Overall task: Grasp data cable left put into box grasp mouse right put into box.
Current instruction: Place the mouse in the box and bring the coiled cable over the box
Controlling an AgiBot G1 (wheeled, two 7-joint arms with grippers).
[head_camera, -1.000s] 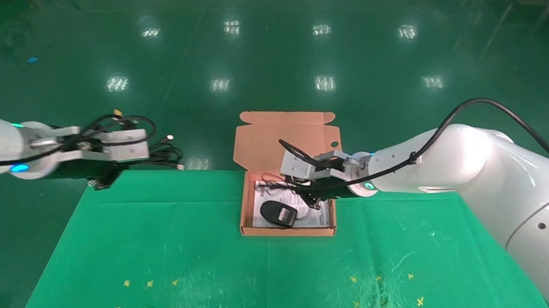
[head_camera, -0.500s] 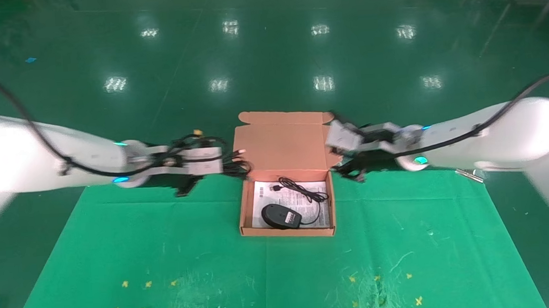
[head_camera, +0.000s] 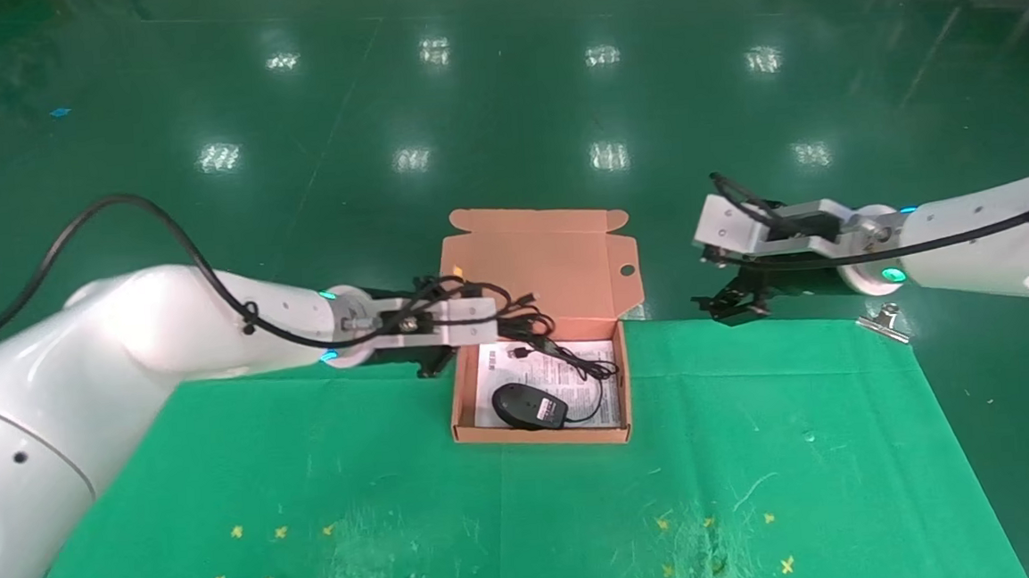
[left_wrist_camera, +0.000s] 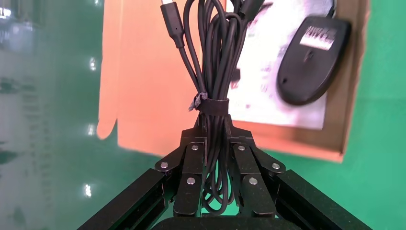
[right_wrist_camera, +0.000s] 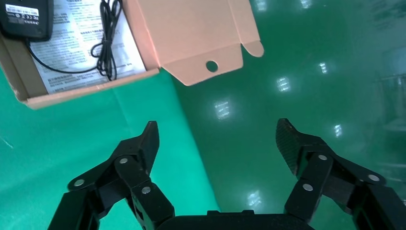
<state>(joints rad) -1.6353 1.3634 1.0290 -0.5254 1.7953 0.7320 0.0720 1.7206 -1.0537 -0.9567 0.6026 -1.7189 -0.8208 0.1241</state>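
Observation:
The orange-pink box (head_camera: 460,399) stands open at the table's far middle, with its flap lid (head_camera: 549,264) raised behind it. The black mouse (head_camera: 529,406) lies inside on the white sheet, its thin cord (head_camera: 573,361) looped beside it. My left gripper (head_camera: 443,356) is at the box's left far corner, shut on the bundled black data cable (head_camera: 521,320), which hangs over the box. In the left wrist view the cable (left_wrist_camera: 213,72) runs between my fingers (left_wrist_camera: 191,167) above the box (left_wrist_camera: 344,120) and the mouse (left_wrist_camera: 311,60). My right gripper (head_camera: 734,302) is open and empty, right of the box beyond the table's far edge.
The green cloth table (head_camera: 510,504) carries small yellow cross marks near its front. A metal clip (head_camera: 883,320) sits at the far right edge. Shiny green floor (head_camera: 503,102) lies beyond. The right wrist view shows the box (right_wrist_camera: 28,98), its lid (right_wrist_camera: 201,33) and the mouse (right_wrist_camera: 26,19).
My right gripper has let go of the mouse in the box and drawn back to the right. My left gripper has carried the data cable from the far left to over the box.

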